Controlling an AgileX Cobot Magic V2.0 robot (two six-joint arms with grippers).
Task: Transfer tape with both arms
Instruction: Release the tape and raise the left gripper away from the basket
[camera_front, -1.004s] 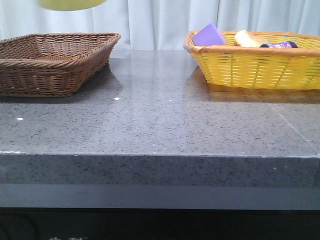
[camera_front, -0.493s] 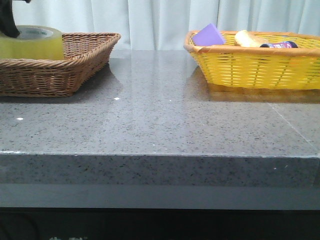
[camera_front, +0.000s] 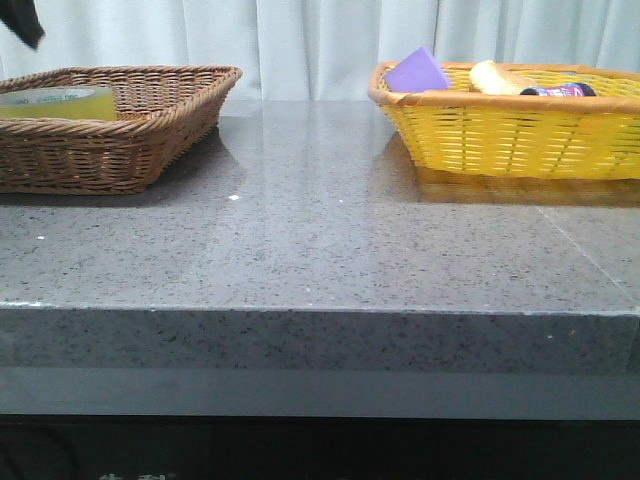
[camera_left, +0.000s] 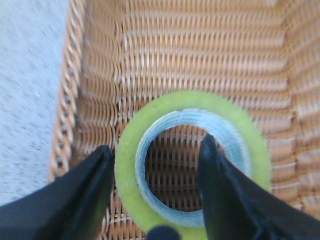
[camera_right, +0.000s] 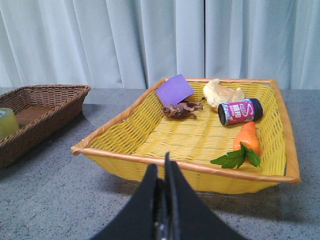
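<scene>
Lying flat in the brown basket (camera_left: 210, 55) (hole upward) — the tape (camera_left: 192, 160); left fingers (camera_left: 95, 175) released, right fingers (camera_right: 165, 187) clenched.

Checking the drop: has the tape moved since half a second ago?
Yes. The tape has sunk lower into the brown basket; only its top shows above the rim, and the left pincer is open.

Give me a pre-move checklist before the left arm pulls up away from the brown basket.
1. Tape lying flat on the floor of the brown basket: ok.
2. Left gripper open, fingers up above the tape: ok.
3. Fingers clear of the tape wall: ok.
4. Right gripper shut and empty, in front of the yellow basket: ok.
5. Tape fully below the basket rim: not ok, its top shows slightly above in the front view.
</scene>
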